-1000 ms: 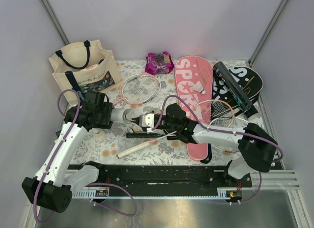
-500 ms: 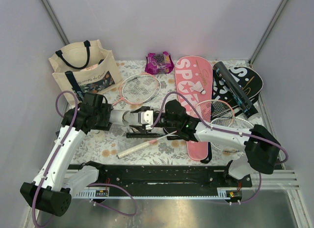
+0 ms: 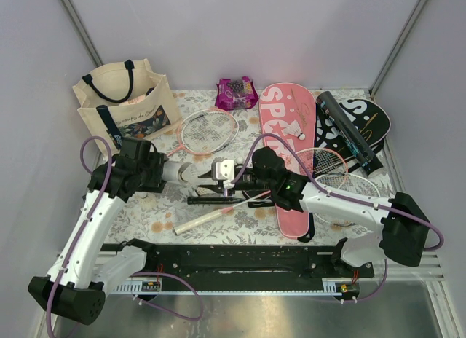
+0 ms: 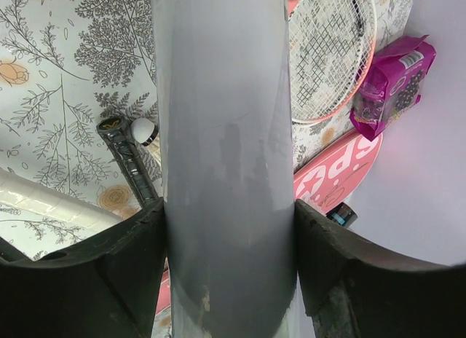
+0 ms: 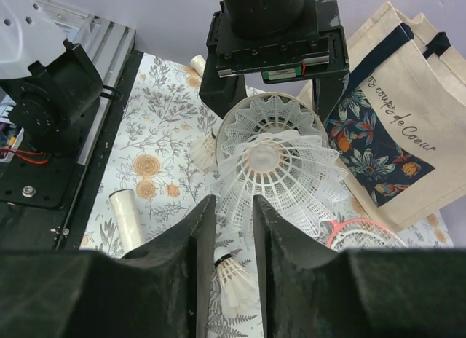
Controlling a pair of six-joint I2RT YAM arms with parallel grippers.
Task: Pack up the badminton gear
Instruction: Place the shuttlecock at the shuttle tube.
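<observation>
My left gripper [image 4: 229, 236] is shut on a long grey-white tube [image 4: 226, 134] and holds it level above the floral mat, its mouth [image 5: 273, 123] facing my right gripper [image 5: 234, 207]. A white shuttlecock [image 5: 280, 167] hangs just in front of that mouth, slightly low and right. Its skirt edge is between my closing right fingers. In the top view the two grippers meet mid-table, left [image 3: 180, 172] and right [image 3: 211, 182]. Loose shuttlecocks lie on the mat below [image 5: 237, 283] and beside the tube [image 5: 206, 150].
The cream tote [image 3: 127, 105] stands back left, with a pink racket [image 3: 207, 130] beside it and a purple snack packet [image 3: 237, 92] at the back. A pink cover [image 3: 287, 134], black cover [image 3: 368, 116], black tube [image 3: 349, 134] and more rackets [image 3: 328, 174] lie right. Black [image 3: 211, 200] and white [image 3: 200, 221] handles lie near.
My right gripper opened and then narrowed onto the shuttlecock's skirt by the tube mouth, and its arm swung out to the right. The left arm held the tube nearly still.
</observation>
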